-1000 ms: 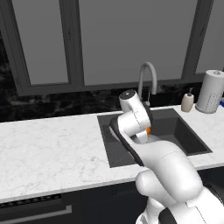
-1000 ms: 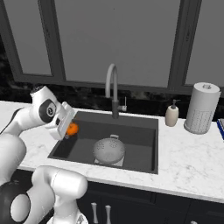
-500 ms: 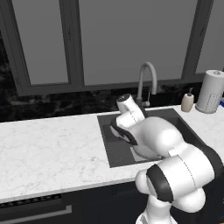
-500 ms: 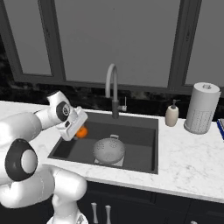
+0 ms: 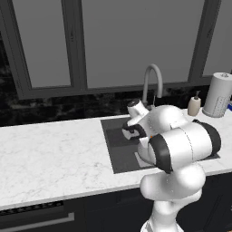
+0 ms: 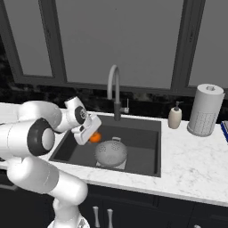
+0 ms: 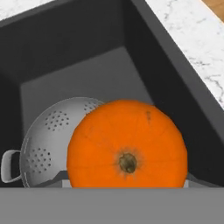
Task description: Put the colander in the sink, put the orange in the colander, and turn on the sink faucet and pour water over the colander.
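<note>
1. White marble counter (image 6: 196, 164) frames the dark grey rectangular sink (image 6: 147, 151), where the perforated light-grey metal colander (image 6: 111, 153) sits on the basin floor.
2. Robot's two-finger gripper (image 6: 92, 134) pinches the small bright orange (image 6: 95, 137), poised over the basin just beside the colander.
3. Round, firm and likely slippery, the fruit is best clasped across its widest middle.
</note>
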